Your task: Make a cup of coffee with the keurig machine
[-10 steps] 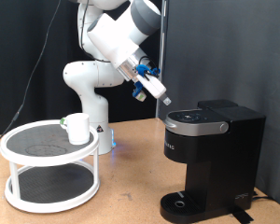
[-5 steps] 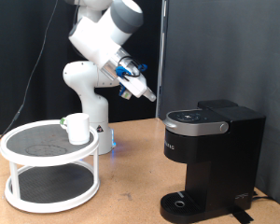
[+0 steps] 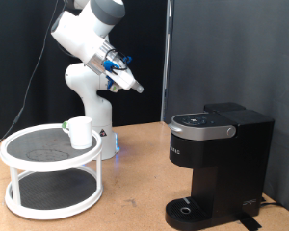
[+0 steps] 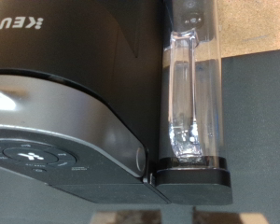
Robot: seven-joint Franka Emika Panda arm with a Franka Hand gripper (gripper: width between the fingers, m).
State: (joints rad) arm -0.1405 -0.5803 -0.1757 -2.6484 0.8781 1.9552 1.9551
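Exterior view, near to far. A white two-tier stand (image 3: 50, 197) occupies the lower left; the cup (image 3: 80, 132) sits upright on its upper shelf, toward that shelf's right edge. At lower right stands the keurig machine (image 3: 217, 164), lid closed, its round drip base (image 3: 191, 210) bare. Stand and machine are well apart on a wooden table (image 3: 135, 192). Behind them the arm's white base (image 3: 91, 96) rises near the stand, and the gripper (image 3: 132, 85) hangs high in the air at upper centre, above and to the left of the machine, touching nothing. Whether its fingers are apart or together cannot be told.

Wrist view. The machine's lid with its button panel (image 4: 33, 154) and the clear water tank (image 4: 191, 93) beside it fill the frame; the fingertips just show at the bottom edge.
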